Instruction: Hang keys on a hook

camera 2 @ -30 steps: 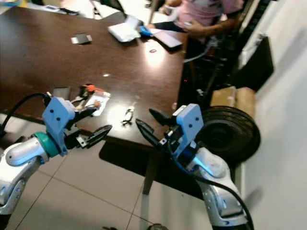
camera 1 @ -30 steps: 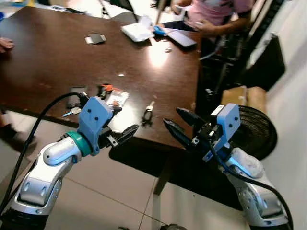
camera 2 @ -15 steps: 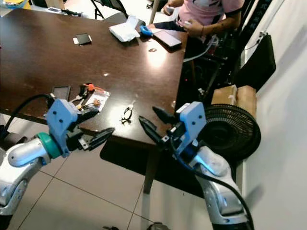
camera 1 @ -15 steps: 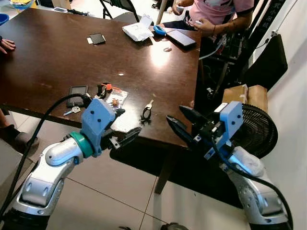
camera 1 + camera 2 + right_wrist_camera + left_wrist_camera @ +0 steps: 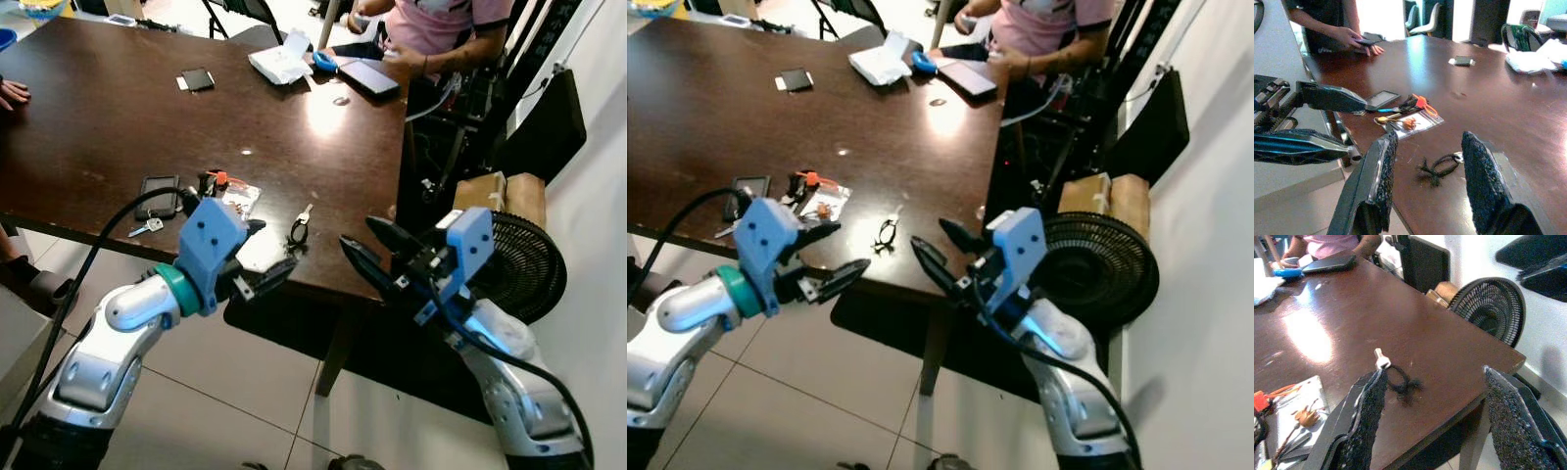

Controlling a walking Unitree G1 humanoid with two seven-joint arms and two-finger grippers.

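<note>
Left gripper (image 5: 261, 251) nearer keys (image 5: 300, 228).

No legible text — none (labels, brands, numbers) anywhere.

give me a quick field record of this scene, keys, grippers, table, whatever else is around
keys: small key on a black loop, lying flat near the table's front edge, untouched
table: dark brown wood
left gripper: open, at the table edge, just left of the keys
right gripper: open, off the table's front corner, right of the keys
clutter: phone, plastic pouch with small items
person: seated at far end
floor: black fan
</note>
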